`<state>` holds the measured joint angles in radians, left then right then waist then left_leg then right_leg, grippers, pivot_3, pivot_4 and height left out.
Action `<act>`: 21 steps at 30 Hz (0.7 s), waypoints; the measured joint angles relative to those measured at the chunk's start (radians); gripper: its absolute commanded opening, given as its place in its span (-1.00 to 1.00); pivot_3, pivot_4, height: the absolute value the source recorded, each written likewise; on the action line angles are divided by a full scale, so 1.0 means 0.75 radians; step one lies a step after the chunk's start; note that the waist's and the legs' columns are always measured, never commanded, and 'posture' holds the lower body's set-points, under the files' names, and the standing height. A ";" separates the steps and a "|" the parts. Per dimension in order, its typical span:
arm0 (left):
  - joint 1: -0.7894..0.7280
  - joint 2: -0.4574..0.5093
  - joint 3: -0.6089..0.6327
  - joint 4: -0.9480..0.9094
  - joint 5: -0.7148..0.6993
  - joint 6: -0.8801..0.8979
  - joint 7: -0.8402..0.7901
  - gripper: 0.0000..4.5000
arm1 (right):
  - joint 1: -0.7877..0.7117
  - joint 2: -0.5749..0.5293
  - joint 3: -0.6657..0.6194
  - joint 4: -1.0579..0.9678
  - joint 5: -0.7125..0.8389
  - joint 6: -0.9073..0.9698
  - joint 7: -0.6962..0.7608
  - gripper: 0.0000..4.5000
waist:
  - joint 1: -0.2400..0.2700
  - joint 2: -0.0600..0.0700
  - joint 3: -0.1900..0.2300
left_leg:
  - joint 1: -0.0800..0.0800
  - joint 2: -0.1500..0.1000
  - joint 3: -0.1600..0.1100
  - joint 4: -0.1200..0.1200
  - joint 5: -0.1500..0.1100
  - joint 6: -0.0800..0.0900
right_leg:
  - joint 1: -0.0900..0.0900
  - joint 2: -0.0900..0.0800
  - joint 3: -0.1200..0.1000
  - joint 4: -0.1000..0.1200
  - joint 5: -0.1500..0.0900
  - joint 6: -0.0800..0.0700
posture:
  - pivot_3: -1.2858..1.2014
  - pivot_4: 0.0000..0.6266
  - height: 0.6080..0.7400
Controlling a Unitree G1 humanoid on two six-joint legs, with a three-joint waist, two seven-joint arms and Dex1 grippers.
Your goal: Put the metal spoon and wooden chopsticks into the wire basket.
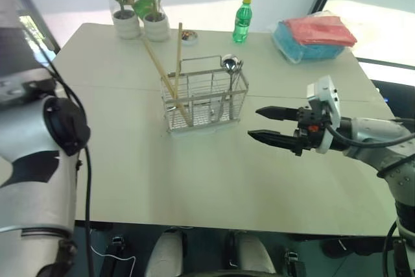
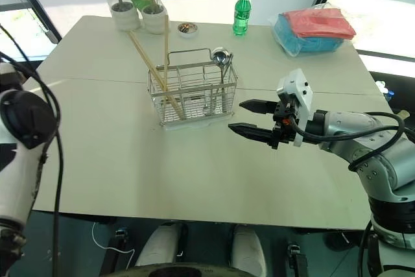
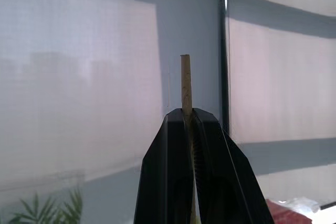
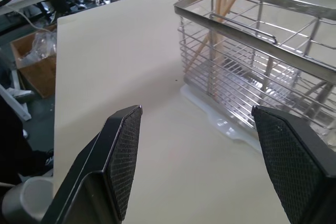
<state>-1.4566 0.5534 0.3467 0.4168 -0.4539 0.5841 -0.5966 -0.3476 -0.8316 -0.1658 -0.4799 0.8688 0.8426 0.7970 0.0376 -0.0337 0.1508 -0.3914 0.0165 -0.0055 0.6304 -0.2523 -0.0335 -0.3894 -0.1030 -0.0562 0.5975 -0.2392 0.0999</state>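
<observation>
spoon (image 1: 229, 65): in basket (image 1: 204, 99) | chopsticks (image 1: 178, 63): three in basket, one clamped in left pincer (image 3: 190, 124), not yet placed | right pincer (image 1: 270, 125): apart, empty

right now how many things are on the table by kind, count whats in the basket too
wire basket: 1
wooden chopsticks standing in the basket: 3
metal spoon in the basket: 1, perhaps a second beside it
potted plants: 2
green bottle: 1
small dish: 1
bagged pack of red and blue cloths: 1
total: 10
</observation>
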 measured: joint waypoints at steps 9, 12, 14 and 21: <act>0.388 -0.219 -0.046 -0.301 -0.168 0.238 0.097 -0.98 | 0.082 0.011 -0.044 -0.059 0.018 0.001 -0.077 0.53 | -0.027 -0.001 0.003 | 0.000 0.000 -0.001 0.000 0.000 0.001 | -0.002 0.001 0.000 0.002 0.000 0.000 | 0.03 -0.52 0.65; 0.440 -0.218 -0.069 -0.431 -0.195 0.262 0.103 -0.98 | 0.084 0.013 -0.058 -0.060 0.026 0.001 -0.099 0.53 | -0.035 0.000 0.002 | 0.001 0.000 -0.001 -0.001 -0.001 0.001 | 0.000 0.001 0.000 0.001 0.000 0.000 | 0.03 -0.52 0.65; 0.521 -0.230 -0.090 -0.512 -0.207 0.259 0.103 -0.98 | 0.083 0.015 -0.062 -0.060 0.029 0.002 -0.113 0.53 | -0.034 0.002 0.001 | 0.002 0.000 -0.001 -0.001 -0.001 0.001 | 0.001 0.001 0.001 0.001 0.000 0.000 | 0.03 -0.52 0.65; 0.669 -0.226 -0.178 -0.594 -0.209 0.222 0.097 -0.98 | 0.058 0.026 -0.062 -0.058 0.040 0.003 -0.140 0.53 | -0.032 0.004 0.000 | 0.002 0.001 -0.001 0.001 -0.001 0.001 | 0.002 0.001 0.001 0.000 0.000 -0.001 | 0.03 -0.52 0.65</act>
<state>-0.9547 0.3842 0.2135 -0.0288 -0.6103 0.7503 -0.5236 -0.3038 -0.8119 -0.2122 -0.5233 0.8989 0.8451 0.6920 0.0135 -0.0310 0.1507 -0.3896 0.0168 -0.0064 0.6308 -0.2527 -0.0324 -0.3877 -0.1021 -0.0557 0.5978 -0.2394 0.0995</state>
